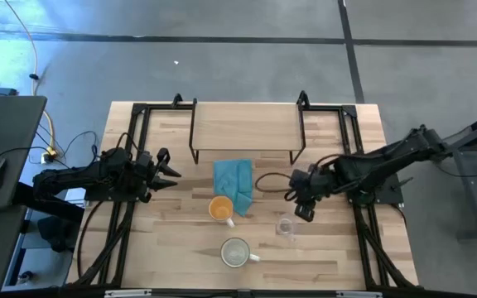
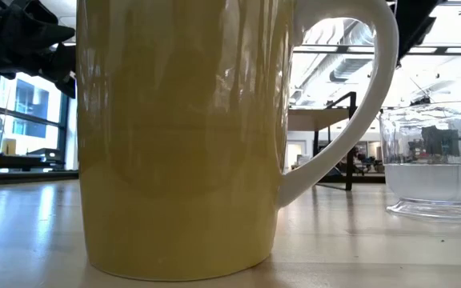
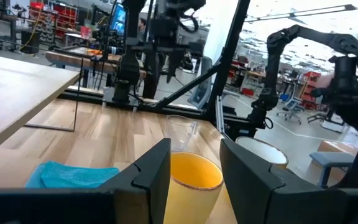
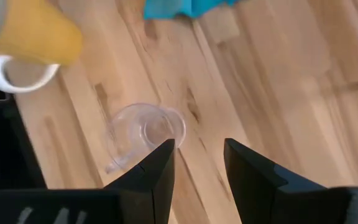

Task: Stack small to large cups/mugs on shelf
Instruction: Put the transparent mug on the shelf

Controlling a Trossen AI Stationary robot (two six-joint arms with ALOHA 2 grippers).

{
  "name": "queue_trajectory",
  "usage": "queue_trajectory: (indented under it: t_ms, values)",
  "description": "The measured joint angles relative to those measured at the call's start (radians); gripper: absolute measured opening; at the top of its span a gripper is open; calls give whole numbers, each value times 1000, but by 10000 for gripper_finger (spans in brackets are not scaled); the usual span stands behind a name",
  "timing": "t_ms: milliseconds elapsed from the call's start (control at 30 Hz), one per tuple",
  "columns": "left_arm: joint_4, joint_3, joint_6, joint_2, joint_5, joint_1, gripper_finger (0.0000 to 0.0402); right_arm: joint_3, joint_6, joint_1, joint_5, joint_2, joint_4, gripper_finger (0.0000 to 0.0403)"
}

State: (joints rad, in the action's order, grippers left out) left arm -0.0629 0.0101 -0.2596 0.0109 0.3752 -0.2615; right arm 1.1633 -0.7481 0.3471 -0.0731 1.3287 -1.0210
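Three cups sit on our wooden table, none on the shelf: the cream mug nearest the front edge, the orange mug touching the teal cloth, the clear glass cup beside them. Our right gripper moves part open well above the table, behind and right of the glass; our left gripper waits open, well left.

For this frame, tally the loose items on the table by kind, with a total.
Mugs: 2, the orange mug and the cream mug
Glass cups: 1, the clear glass cup
Cloths: 1, the teal cloth
Total: 4
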Motion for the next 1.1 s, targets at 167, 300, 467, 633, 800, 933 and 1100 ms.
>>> queue_trajectory:
  t_ms: [167,300,467,633,800,933,1100]
  values:
    - [0,0,0,0,0,0,129,0,-71,52,-3,82,1,130]
    - [0,0,0,0,0,0,129,0,-118,88,-4,135,1,130]
    - [0,0,0,0,-1,0,129,0,-168,117,-34,186,4,130]
    - [0,0,-4,0,-1,0,129,0,-194,135,-39,218,19,130]
    - [0,0,-7,0,-1,0,129,0,-209,139,-33,223,46,130]
    - [0,0,-7,0,-1,0,129,0,-228,138,-32,223,47,130]
    - [0,0,-7,0,-1,0,129,0,-243,138,-32,223,50,130]
